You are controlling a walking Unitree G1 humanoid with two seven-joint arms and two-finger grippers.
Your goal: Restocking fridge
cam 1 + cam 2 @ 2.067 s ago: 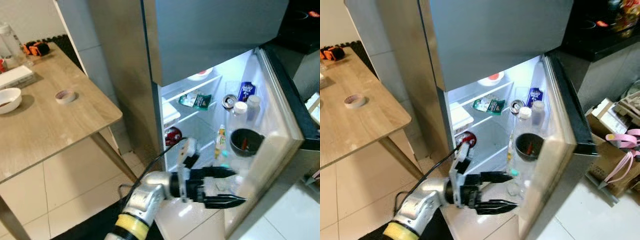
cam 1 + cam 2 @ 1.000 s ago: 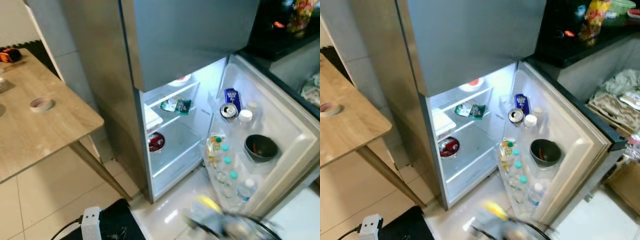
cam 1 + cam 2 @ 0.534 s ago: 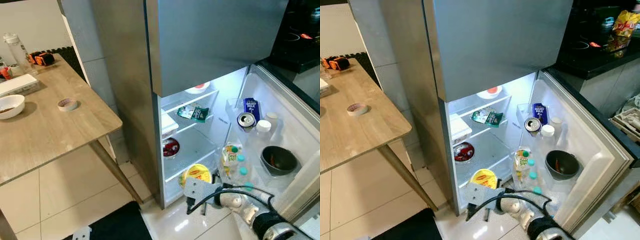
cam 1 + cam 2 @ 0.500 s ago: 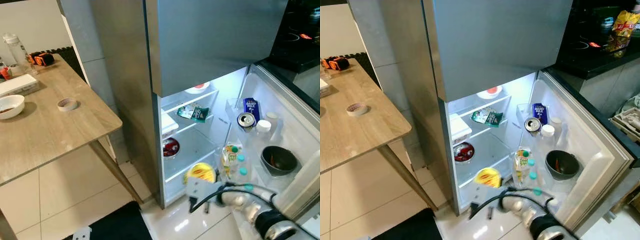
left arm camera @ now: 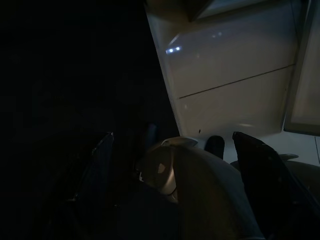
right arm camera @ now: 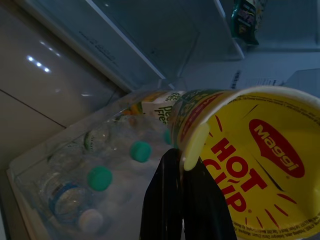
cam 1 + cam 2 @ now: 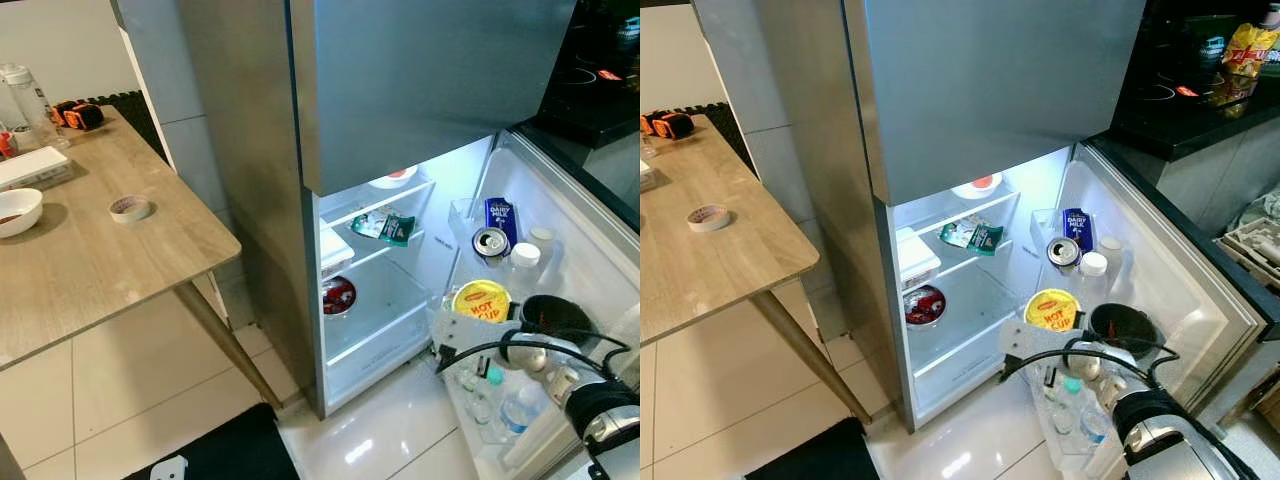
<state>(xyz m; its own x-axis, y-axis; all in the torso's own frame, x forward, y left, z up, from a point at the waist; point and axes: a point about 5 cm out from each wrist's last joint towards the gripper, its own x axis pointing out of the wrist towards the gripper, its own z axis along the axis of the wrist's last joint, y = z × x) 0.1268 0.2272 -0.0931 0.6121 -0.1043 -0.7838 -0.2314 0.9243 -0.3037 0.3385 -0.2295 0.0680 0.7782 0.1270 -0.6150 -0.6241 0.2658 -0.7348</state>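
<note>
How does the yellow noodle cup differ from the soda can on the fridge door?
The noodle cup is wide, yellow-lidded and held by the right claw above the bottles in the lower door shelf; the soda can is slimmer, silver-topped and resting in the upper door shelf. The cup is tilted in the grip; the can lies with its top facing out. The cup is sealed; the can is open.

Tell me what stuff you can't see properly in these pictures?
- Left gripper: the left wrist view is dark, though the fingers can be seen open.
- Green carton: in the right wrist view, the yellow noodle cup covers most of it.
- Black bowl in the fridge door: the right arm's cable crosses it.
- Red item inside the fridge: too small to identify.
</note>
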